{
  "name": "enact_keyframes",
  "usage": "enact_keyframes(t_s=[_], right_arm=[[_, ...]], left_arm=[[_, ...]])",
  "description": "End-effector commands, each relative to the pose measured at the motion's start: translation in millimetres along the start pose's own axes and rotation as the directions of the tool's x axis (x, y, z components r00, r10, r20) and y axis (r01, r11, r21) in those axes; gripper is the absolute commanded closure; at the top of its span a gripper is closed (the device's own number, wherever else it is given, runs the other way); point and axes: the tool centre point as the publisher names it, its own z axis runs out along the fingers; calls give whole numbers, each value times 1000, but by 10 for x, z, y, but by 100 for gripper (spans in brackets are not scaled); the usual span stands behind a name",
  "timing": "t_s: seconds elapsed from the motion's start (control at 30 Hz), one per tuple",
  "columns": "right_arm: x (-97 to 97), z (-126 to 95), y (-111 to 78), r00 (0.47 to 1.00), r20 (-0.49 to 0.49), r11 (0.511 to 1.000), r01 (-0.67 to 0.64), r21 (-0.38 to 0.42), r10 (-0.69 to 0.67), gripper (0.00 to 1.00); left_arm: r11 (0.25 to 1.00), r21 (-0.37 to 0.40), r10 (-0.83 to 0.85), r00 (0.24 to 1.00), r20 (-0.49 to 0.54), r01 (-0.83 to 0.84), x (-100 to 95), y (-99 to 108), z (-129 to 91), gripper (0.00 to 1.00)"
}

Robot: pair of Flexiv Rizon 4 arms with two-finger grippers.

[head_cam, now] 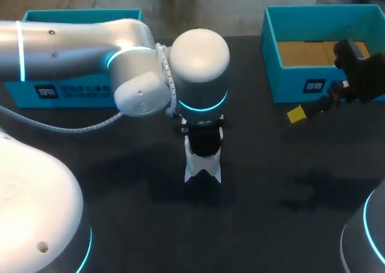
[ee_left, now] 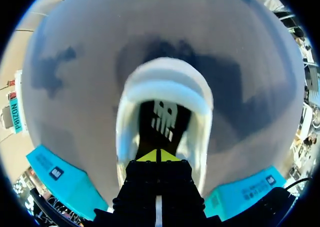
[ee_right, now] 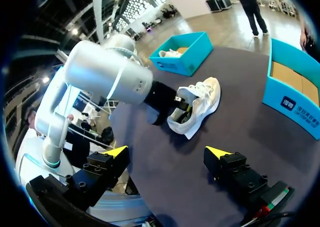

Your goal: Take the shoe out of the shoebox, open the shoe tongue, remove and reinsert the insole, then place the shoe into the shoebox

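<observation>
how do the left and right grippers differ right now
The left gripper is shut, tips together; the right gripper is open, tips wide apart. The left gripper is inside the white shoe; the right gripper hangs over the table beside a teal shoebox, holding nothing. Both have yellow tips.

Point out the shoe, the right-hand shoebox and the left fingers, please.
shoe [ee_right: 206,97], right wrist view, white upper.
right-hand shoebox [head_cam: 290,84], head view, front wall.
left fingers [ee_left: 150,158], left wrist view, one yellow tip.
</observation>
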Motion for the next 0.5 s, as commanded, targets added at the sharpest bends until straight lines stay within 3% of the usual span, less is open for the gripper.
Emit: enact_keyframes(t_s=[0.03,0.2,0.23,0.3,0.33,0.4,0.5], right_arm=[[-1,11,3,1000,1,1000,-2,2,2,0],[-1,11,3,1000,1,1000,-2,2,2,0],[-1,11,3,1000,1,1000,-2,2,2,0],[-1,11,3,1000,1,1000,-2,2,2,0],[-1,11,3,1000,1,1000,-2,2,2,0],[-1,11,3,1000,1,1000,-2,2,2,0],[-1,11,3,1000,1,1000,-2,2,2,0]], left_arm=[[999,-51,-13,1000,-15,12,41,61,-68,100],[996,-81,-24,1000,-21,22,39,145,-54,98],[996,-88,-21,999,-26,18,32,152,-54,64],[996,-86,-24,999,-24,22,22,165,-49,49],[996,-87,-23,999,-28,20,16,173,-40,24],[996,-87,-22,999,-29,20,13,178,-34,12],[996,-88,-19,999,-30,16,6,180,-43,3]])
